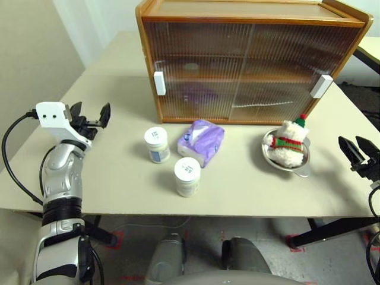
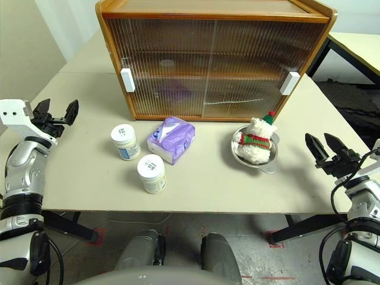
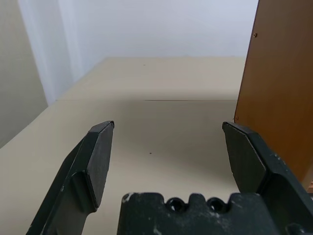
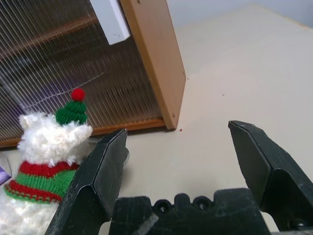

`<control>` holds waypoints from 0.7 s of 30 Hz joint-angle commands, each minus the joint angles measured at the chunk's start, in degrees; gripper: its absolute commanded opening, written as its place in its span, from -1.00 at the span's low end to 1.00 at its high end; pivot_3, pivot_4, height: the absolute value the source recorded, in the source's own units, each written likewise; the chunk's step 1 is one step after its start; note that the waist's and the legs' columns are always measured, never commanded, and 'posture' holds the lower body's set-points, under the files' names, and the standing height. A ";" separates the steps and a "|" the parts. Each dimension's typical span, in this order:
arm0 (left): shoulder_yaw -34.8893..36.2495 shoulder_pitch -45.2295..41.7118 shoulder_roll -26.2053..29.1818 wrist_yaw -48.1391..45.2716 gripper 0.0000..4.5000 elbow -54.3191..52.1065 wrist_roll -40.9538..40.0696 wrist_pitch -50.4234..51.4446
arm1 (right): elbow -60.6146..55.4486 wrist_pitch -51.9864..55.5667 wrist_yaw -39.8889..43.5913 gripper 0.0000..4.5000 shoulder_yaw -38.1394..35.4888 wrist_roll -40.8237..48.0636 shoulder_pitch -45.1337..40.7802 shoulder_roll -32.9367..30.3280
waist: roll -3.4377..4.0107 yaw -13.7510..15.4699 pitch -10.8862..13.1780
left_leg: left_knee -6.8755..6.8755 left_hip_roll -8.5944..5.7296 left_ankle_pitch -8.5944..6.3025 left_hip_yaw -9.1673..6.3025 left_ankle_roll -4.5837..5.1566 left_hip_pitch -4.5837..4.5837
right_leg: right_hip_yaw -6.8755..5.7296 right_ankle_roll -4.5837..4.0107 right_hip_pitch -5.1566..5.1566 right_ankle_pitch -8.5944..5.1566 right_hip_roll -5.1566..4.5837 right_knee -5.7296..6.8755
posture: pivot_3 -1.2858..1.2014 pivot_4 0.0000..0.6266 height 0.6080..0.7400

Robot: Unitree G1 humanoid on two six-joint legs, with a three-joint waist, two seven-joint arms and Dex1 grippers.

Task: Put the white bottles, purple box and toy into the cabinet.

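On the table in front of the cabinet (image 1: 249, 59) sat everything that needed putting away, none of it inside yet. Count: two white bottles, one (image 1: 157, 144) nearer the cabinet and one (image 1: 187, 176) closer to the table edge, one purple box (image 1: 202, 141) just beside them, and one toy (image 1: 289, 142) sitting in a metal bowl (image 1: 304, 168) off to the robot's right. One cabinet with two sliding doors, both looked shut, white handles (image 1: 159, 83) at the outer ends.

Both grippers were wide open and holding nothing. The left gripper (image 1: 90, 116) hung over the table well left of the bottles, the right gripper (image 2: 326, 151) hovered past the bowl near the table's right edge.

What I'd worry about: with the doors shut, grabbing something first would leave nowhere to put it, so a door probably needed sliding first. The front bottle stood near the table edge, so a clumsy reach could knock it off. The tissue pack is soft and crinkly, easy to squash or let slip. Picking the toy could drag the bowl along or tip it.
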 commanded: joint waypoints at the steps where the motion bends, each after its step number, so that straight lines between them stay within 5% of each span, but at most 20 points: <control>1: -0.47 -1.01 0.55 -0.58 1.00 1.79 0.65 -0.27 | -1.33 -0.47 -0.39 0.99 0.06 -0.12 1.03 0.16 | -0.03 -0.09 0.19 | -0.01 0.00 0.00 0.02 0.00 0.00 | 0.01 0.00 -0.01 0.00 0.00 0.00 | 0.08 -0.84 1.00; 11: 0.06 0.08 0.24 -2.48 1.00 0.21 -0.52 -0.97 | -9.59 6.84 6.36 0.99 -0.97 4.88 3.74 -0.38 | -0.05 -0.24 1.20 | -0.12 0.01 0.01 0.14 0.01 -0.11 | 0.09 0.01 -0.19 0.00 0.00 0.01 | 0.08 -0.84 1.00; 21: 1.61 6.17 3.72 -15.76 1.00 -6.83 -7.77 1.77 | -29.11 17.00 16.16 0.99 5.12 6.49 6.64 -2.15 | -0.03 -0.49 1.21 | -0.36 0.02 0.00 0.23 0.00 -0.09 | 0.10 0.13 -0.35 0.06 0.01 0.04 | 0.10 -0.85 1.00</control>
